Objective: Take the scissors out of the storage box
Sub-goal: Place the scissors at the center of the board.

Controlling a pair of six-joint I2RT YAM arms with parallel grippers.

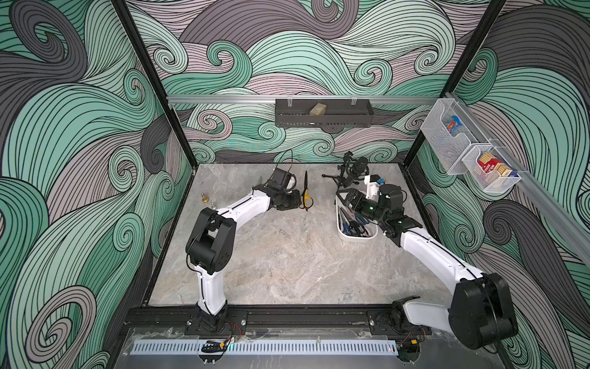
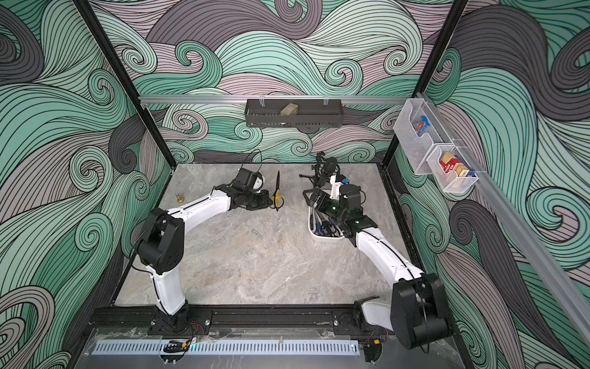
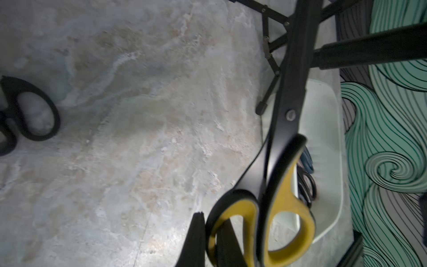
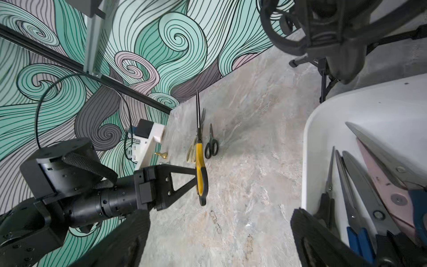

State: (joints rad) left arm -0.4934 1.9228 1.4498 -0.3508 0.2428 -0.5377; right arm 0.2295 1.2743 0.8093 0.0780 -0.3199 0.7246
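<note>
The left gripper (image 4: 196,176) was clamped tight on a handle of the yellow-black scissors (image 4: 200,161), apparently lifted off the table (image 1: 287,255), probably to set them beside the cream pair (image 4: 191,151) and small black pair (image 4: 211,146) already lying there. The right gripper (image 1: 348,200) hung empty, jaws spread wide, over the storage box (image 1: 356,237), seemingly poised to pick from the remaining scissors (image 4: 369,198) inside.
</note>
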